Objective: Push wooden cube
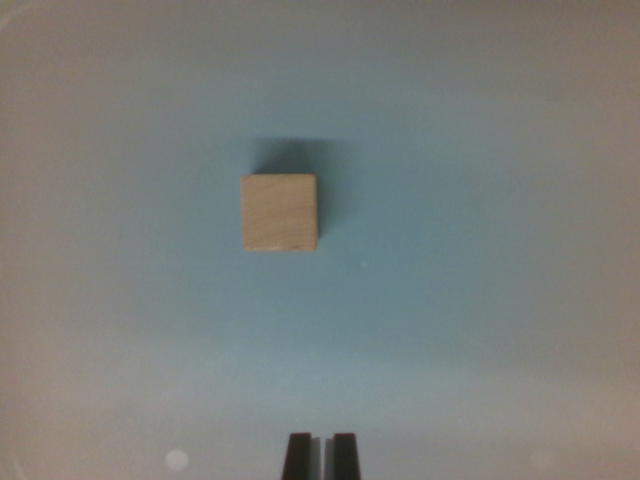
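The wooden cube (279,212) sits alone on the pale blue surface (480,300), slightly to the wrist view's left of centre and in the upper half of the frame. Its top face is square to the camera, with edges running parallel to the frame edges. A soft shadow falls beyond its far side.

The gripper (321,455) appears at the bottom edge of the wrist view. Its two dark fingertips stand nearly together, with only a thin slit between them, and hold nothing. It is well apart from the cube, so contact is not yet made.

Procedure for the approach and push:
- Keep the fingertips closed so that they act as one blunt pusher.
- Shift the gripper toward the wrist view's left until it lines up with the middle of the cube's near face. It currently sits a little to the right of that line.
- Lower the tips close to the surface without dragging.
- Advance slowly and straight. Off-centre contact is likely to spin the cube rather than slide it.
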You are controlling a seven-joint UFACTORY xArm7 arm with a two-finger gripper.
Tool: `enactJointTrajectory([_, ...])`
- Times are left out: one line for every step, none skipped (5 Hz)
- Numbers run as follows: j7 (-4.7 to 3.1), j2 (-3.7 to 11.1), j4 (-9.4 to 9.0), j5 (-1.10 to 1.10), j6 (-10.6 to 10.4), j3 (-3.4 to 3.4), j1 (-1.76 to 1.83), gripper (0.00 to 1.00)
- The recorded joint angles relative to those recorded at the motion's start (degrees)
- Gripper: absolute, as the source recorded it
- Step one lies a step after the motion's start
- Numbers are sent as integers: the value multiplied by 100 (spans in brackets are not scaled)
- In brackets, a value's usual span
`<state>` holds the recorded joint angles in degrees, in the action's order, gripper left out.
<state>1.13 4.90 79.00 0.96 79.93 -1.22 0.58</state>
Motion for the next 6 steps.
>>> enactJointTrajectory([0, 0, 0, 0, 0, 0, 0, 0])
enactJointTrajectory([27, 83, -152, -12, -236, -11, 13, 0])
enactJointTrajectory([27, 83, -152, -12, -236, -11, 13, 0])
enactJointTrajectory([56, 174, -319, -26, -496, -23, 27, 0])
enactJointTrajectory([56, 174, -319, -26, -496, -23, 27, 0])
enactJointTrajectory([86, 267, -490, -39, -761, -35, 41, 0])
